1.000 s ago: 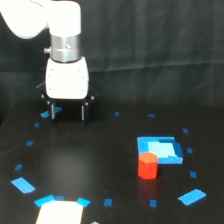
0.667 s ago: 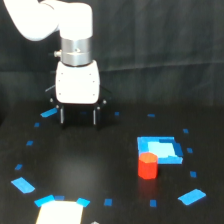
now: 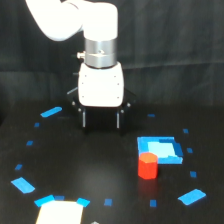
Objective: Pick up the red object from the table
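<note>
- Black table (image 3: 100,170), dark curtain behind; blue tape marks scattered across it.
- Red block (image 3: 147,165) stands upright at lower right, touching the front edge of a blue square patch (image 3: 161,149).
- Gripper (image 3: 101,120) hangs at frame centre, pointing down, jaws apart and empty, well apart from the block; judged not yet aligned for grasp.

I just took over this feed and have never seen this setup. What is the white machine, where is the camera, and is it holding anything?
The white machine is a robot arm. Its gripper, two dark fingers pointing down, hangs open and empty above the black table. The single picture comes from a camera off the arm, looking across the table. On the table stands the red object, a small cylinder, toward the exterior view's right of the gripper, next to a blue square patch. Small blue tape marks are scattered around. Nothing is held.
</note>
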You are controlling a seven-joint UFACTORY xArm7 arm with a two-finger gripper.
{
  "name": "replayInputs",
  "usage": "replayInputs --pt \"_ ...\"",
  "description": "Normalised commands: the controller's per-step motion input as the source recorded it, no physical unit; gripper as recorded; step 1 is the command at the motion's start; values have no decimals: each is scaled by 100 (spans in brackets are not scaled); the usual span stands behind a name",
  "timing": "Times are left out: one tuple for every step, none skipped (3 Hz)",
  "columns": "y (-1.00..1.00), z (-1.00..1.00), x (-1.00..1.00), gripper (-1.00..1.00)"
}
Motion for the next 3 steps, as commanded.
replayInputs --pt "-100 51 -39 -100" --pt "-100 -93 68 44" --pt "-63 25 100 100"
